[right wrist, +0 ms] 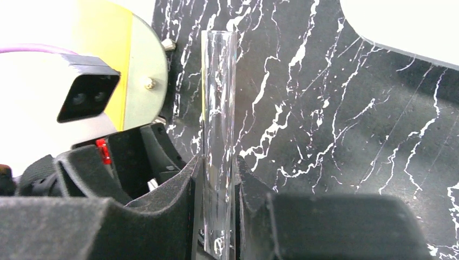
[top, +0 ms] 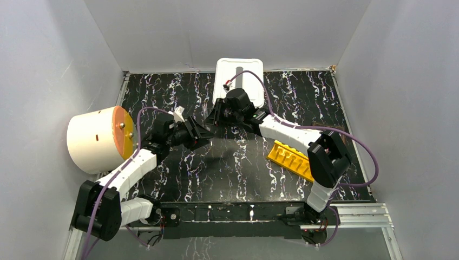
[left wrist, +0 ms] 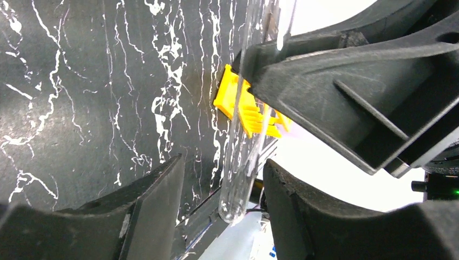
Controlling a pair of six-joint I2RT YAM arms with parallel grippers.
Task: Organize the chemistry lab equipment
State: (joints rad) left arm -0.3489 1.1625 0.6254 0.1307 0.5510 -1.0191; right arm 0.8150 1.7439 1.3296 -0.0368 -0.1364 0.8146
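Note:
A clear glass tube [right wrist: 219,97] with one round closed end stands between the fingers of my right gripper [right wrist: 219,162], which is shut on it. In the left wrist view the tube's [left wrist: 246,157] round end hangs between the fingers of my left gripper [left wrist: 223,165], which is open with a gap on each side; the right gripper's black body [left wrist: 352,81] holds the tube from above. In the top view the left gripper [top: 203,132] and right gripper [top: 215,116] meet above the table's middle. The yellow holed rack [top: 290,158] lies at the right and also shows in the left wrist view [left wrist: 223,98].
The big white drum with the orange face [top: 94,140] stands at the left edge, close behind the left arm. A white tray [top: 241,67] with a grey strip on it sits at the back centre. Grey walls enclose the dark marbled table [top: 303,103].

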